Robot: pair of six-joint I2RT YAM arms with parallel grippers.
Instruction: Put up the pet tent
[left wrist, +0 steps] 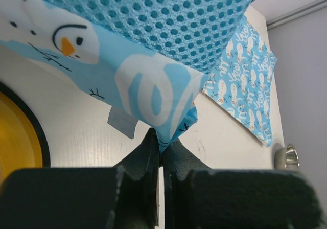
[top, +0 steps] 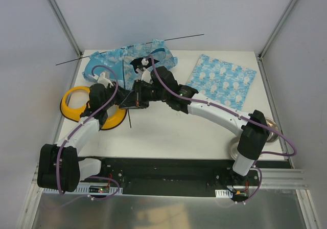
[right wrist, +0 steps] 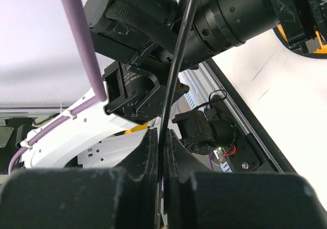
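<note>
The pet tent (top: 130, 58) lies crumpled at the back of the table, light blue with white print and mesh. A long black pole (top: 153, 44) sticks out of it on both sides. My left gripper (top: 122, 97) is shut on a corner of the tent fabric (left wrist: 168, 116), which hangs above its jaws (left wrist: 162, 146). My right gripper (top: 135, 97) is shut on a second thin black pole (right wrist: 176, 60), which runs up between its jaws (right wrist: 162, 137). Both grippers meet just in front of the tent.
A yellow double bowl (top: 76, 105) sits at the left, under the left arm. A flat blue printed mat (top: 220, 81) lies at the back right. A metal bowl (top: 273, 132) stands at the right edge, partly behind the right arm.
</note>
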